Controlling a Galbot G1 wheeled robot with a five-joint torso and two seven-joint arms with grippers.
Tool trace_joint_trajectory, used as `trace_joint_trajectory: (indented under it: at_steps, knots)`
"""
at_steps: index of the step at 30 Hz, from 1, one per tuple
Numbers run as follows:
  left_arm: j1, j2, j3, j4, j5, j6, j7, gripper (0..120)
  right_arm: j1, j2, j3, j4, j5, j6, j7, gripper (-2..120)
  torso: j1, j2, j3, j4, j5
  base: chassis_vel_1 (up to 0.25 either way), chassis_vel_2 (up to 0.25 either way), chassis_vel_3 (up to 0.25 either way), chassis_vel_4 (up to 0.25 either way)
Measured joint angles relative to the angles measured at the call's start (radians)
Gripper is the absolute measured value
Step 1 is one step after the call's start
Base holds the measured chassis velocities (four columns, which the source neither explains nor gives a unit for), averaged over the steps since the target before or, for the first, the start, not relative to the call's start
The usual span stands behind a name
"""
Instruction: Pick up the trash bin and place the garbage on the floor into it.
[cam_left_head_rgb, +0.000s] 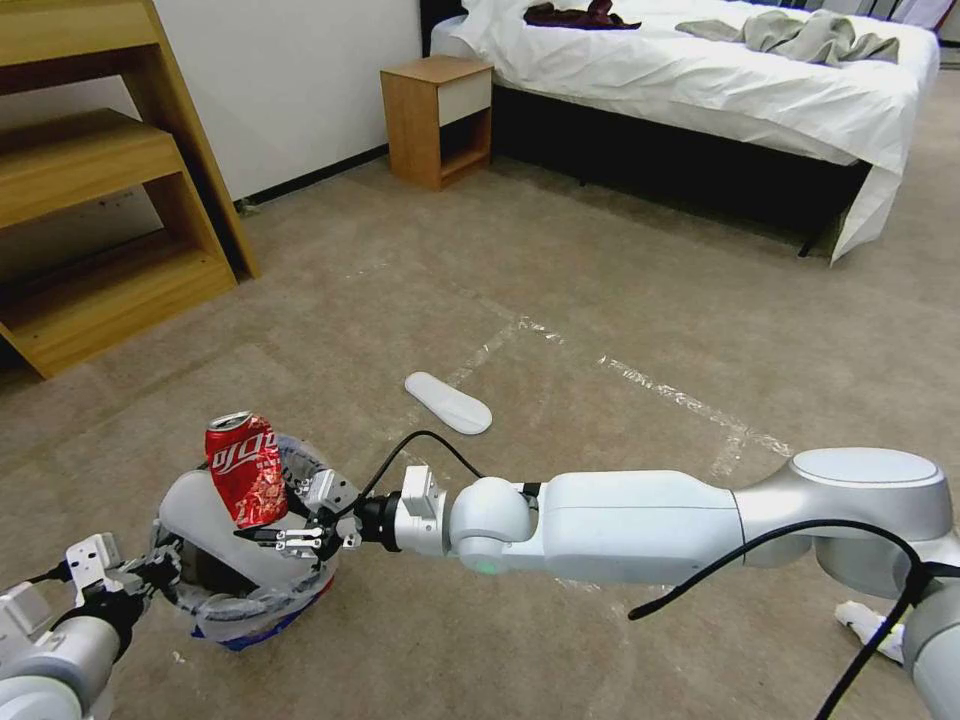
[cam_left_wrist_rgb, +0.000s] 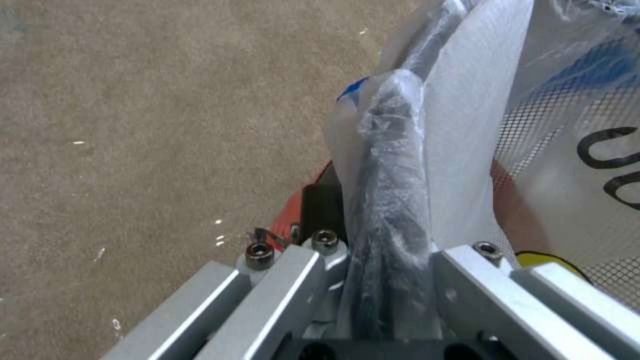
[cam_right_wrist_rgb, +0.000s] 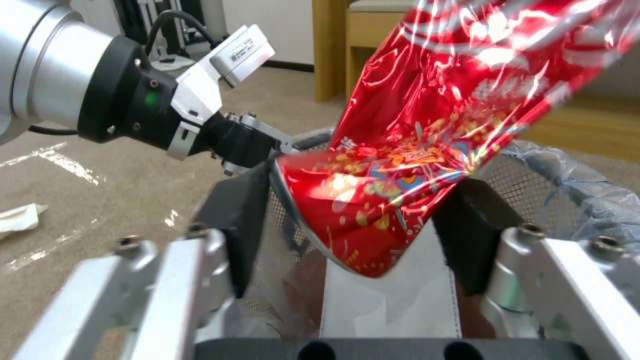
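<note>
Carpet (cam_left_head_rgb: 560, 280); can (cam_left_head_rgb: 246, 468) over bin (cam_left_head_rgb: 250, 590)

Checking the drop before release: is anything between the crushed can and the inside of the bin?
Nothing visible blocks it. The right tool holds the crushed can directly over the trash bin, whose bag-lined mouth lies open below. A white insole lies on the carpet beyond the bin. The left tool grips the bin's rim, off to the side.

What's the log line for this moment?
left gripper: shut on trash bin rim | right gripper: opening on crushed can above bin | insole: on floor
</note>
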Motion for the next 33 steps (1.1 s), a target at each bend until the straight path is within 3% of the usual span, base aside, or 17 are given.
trace_joint_trajectory:
  at_steps: [10, 33]
  knots:
    - [-0.001, -0.001, -0.001, 0.010, 0.001, -0.001, 0.001, 1, -0.004, 0.016, -0.002, 0.001, -0.003, 0.000, 0.004, 98, 0.000, 0.000, 0.000, 0.0001, 0.0000, 0.000, 0.000, 0.000, 0.000]
    - [-0.009, -0.002, 0.000, 0.028, 0.006, -0.009, 0.002, 1, -0.007, 0.011, 0.003, 0.026, -0.009, 0.008, 0.010, 100, 0.000, 0.000, 0.000, 0.0001, 0.0000, 0.000, 0.000, 0.000, 0.000]
